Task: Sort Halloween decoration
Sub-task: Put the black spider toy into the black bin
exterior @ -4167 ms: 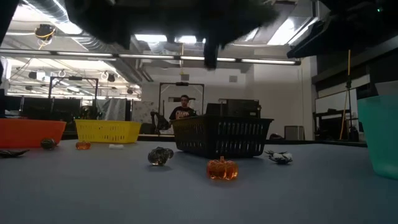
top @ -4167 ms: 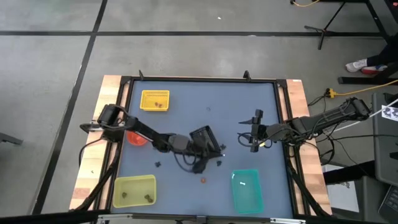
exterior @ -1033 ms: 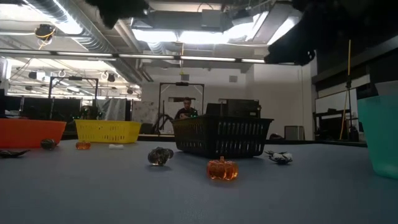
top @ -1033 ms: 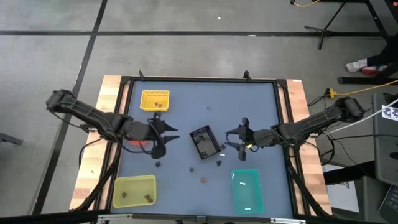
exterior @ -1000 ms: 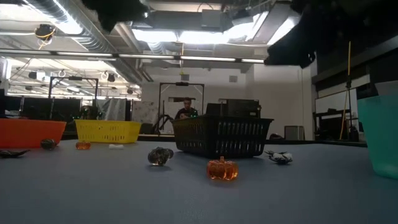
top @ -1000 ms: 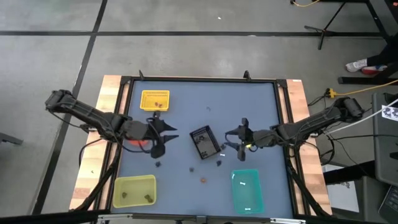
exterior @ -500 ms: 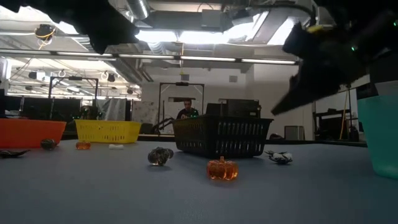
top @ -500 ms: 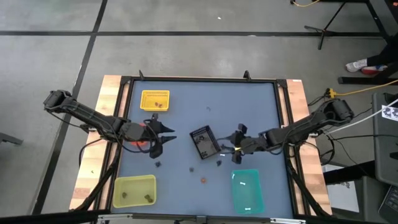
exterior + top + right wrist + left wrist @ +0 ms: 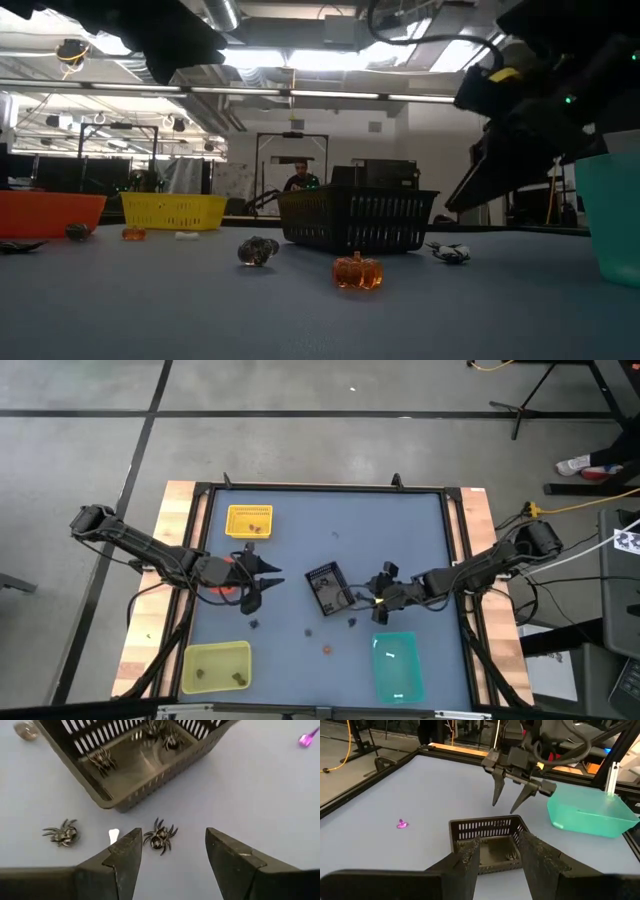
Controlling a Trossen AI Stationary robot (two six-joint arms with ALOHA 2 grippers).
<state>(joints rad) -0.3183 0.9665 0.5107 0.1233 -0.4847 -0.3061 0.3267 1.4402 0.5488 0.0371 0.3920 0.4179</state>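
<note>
Since a second ago the right gripper (image 9: 172, 851) is swinging in and dropping toward the black basket (image 9: 135, 765), jaws standing wide and empty, a dark spider (image 9: 160, 836) on the counter (image 9: 260, 795) lined up between them. The left gripper (image 9: 497, 851) is hovering partly open by the orange container (image 9: 222, 586), barely shifted. Other spiders are lying in the basket, an orange pumpkin (image 9: 357, 271) nearby. The spider looks light, spindly-legged and probably skittery, so pinching across its body seems safest.
</note>
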